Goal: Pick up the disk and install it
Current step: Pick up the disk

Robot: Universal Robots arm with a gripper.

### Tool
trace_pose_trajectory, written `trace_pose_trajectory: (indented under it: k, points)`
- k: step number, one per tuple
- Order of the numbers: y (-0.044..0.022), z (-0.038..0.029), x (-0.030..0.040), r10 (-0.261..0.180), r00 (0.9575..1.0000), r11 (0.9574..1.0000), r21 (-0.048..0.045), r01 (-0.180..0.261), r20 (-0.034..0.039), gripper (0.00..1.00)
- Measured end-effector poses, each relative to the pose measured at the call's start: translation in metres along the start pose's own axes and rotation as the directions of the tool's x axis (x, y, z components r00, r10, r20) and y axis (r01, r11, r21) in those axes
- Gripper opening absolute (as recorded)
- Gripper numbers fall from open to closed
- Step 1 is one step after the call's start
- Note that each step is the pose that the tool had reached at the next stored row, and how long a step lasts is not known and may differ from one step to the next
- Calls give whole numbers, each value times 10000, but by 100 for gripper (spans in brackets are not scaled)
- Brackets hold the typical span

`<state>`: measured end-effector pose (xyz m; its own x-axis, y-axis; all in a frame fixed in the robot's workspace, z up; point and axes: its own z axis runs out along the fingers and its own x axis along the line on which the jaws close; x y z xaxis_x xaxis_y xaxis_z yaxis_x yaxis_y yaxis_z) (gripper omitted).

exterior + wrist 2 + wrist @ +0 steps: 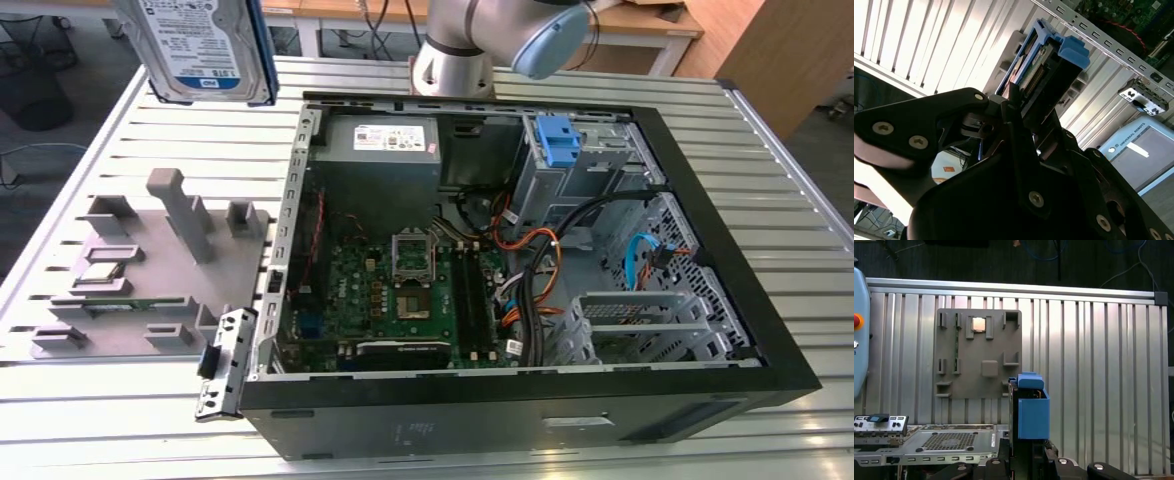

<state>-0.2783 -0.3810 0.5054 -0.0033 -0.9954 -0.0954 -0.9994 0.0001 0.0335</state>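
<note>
Exterior view: the disk point(203, 48) hangs upright in the air, label facing the camera, high over the slatted table point(807, 180), off to the exterior view's left of the open computer case point(534, 390) and well above the grey fixture tray point(134, 300). Second wrist view: the gripper point(1021, 102) has its black jaws clamped tight on the disk's end, blue bracket point(1070, 50) jutting out beyond. First wrist view: disk edge-on, tray on the table beyond it. Looks like the carry, so keep a firm squeeze, hold the disk square, no swing, and ride high enough to clear the case wall
</note>
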Motion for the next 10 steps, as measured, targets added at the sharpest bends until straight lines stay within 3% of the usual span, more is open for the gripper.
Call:
trace_pose_trajectory:
  k: [10]
  points:
    - [-307, 3, 11, 4, 10000, 10000, -28, -4, -1, 35]
